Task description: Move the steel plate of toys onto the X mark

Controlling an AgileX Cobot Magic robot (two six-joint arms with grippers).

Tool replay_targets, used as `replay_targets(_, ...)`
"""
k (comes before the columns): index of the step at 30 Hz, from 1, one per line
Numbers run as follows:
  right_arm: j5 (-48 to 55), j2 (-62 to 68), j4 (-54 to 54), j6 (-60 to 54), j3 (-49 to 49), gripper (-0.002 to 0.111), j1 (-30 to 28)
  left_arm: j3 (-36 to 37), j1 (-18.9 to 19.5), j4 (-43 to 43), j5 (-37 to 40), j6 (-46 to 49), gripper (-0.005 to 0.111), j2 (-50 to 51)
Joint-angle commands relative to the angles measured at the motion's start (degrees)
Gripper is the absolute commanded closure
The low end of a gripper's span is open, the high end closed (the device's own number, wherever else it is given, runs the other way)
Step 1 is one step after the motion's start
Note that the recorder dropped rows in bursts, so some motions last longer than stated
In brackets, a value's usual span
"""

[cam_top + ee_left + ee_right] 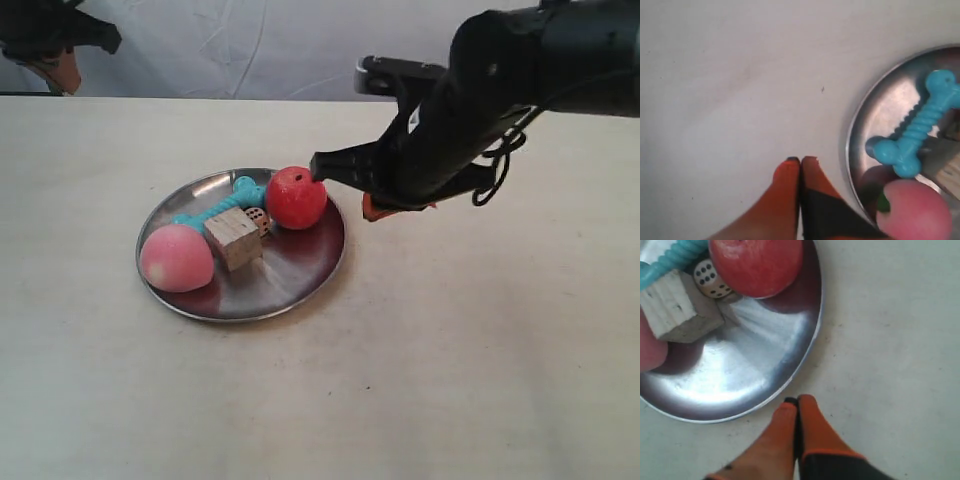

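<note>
The steel plate (pixel 300 280) lies on the pale table and holds a teal bone (pixel 225 205), a red ball (pixel 296 197), a pink ball (pixel 176 258), a wooden cube (pixel 233 238) and a small die (pixel 258 219). My right gripper (pixel 797 401) is shut and empty, its tips just off the plate's rim (pixel 740 375) on the red ball's (pixel 757 262) side; it also shows in the exterior view (pixel 370 212). My left gripper (pixel 801 160) is shut and empty, high above the table toward its far left corner. No X mark shows.
The left arm (pixel 55 45) sits in the exterior view's far left corner. Behind the table hangs a wrinkled white cloth (pixel 250 45). Bare cream tabletop (pixel 480 350) surrounds the plate on all sides.
</note>
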Motion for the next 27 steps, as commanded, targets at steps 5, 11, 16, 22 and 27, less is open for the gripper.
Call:
replay_targets(5, -5.8, -15.8, -2.2, -2.9, 11.6, 0.108, 0.0, 28.1, -0.2, -18.1, -13.2, 10.3, 0.106, -25.7)
replay_targets(11, -13.3, -26.9, -2.2, -5.3, 21.4, 0.108, 0.0, 50.5, -0.2, -25.4, -27.0, 18.7, 0.106, -45.8)
replay_targets(16, -14.5, -33.3, -2.4, -5.3, 26.3, 0.108, 0.0, 63.9, -0.2, -23.0, -35.9, 18.7, 0.106, -59.7)
replay_targets(22, -12.8, -35.0, -1.0, -5.3, 26.7, 0.108, 0.0, 70.0, -0.2, -18.9, -33.3, 18.5, 0.106, -69.1)
replay_targets(27, -12.8, -35.0, -1.0, -5.3, 26.7, 0.108, 0.0, 70.0, -0.2, -18.5, -32.1, 18.5, 0.106, -72.0)
